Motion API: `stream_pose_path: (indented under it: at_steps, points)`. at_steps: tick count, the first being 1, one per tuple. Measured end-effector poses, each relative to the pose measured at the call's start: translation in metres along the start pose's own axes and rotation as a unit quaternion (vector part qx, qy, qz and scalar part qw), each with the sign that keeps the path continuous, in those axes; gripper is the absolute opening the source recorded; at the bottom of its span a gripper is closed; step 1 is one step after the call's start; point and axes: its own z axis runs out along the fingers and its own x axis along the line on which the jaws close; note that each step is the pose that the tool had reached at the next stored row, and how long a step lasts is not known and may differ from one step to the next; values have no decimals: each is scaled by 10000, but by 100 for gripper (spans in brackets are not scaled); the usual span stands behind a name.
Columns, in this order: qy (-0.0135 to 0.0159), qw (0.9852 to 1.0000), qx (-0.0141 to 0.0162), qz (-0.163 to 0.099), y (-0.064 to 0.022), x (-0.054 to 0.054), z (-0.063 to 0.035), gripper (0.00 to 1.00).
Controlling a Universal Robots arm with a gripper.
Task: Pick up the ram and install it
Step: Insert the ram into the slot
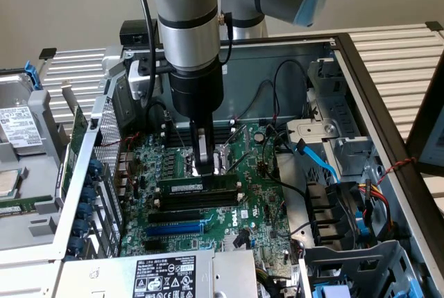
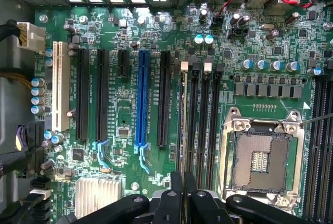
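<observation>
Pale ribbed table (image 1: 399, 52) of parallel slats, seen in the exterior view behind the load and on both sides of it. Directly on it lies an open grey sheet-metal computer case (image 1: 253, 62), its interior facing up. Just beside the case, on the exterior view's left, rests a grey metal drive carrier (image 1: 28, 194) bearing a white-labelled drive (image 1: 15, 126). A dark-framed panel (image 1: 427, 118) stands at the exterior view's right edge.
</observation>
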Motion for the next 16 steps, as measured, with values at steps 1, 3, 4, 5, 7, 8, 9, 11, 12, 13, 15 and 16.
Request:
stream_pose_path:
  at_steps: [1, 3, 4, 5, 7, 8, 9, 11, 12, 13, 15, 16]
  points:
    - [1, 10000, -1, 0, 4, -14, 4, 13]
    - [2, 10000, 0, 0, 10, -15, 9, 13]
    - [3, 10000, -1, 0, 11, -16, 11, 13]
    - [5, 10000, 0, 0, 11, -15, 14, 13]
    - [10, 10000, 1, -1, 11, -10, 17, 13]
    - [15, 10000, 2, -1, 11, -5, 17, 13]
    - [19, 10000, 1, -1, 12, 5, 18, 13]
    - [26, 10000, 3, 0, 12, 12, 19, 13]
    - [29, 10000, 4, -1, 12, 14, 21, 13]
    - [33, 10000, 6, -1, 12, 13, 24, 13]
    - [33, 10000, 6, -2, 12, 14, 31, 13]
    - [34, 10000, 6, -2, 13, 18, 31, 13]
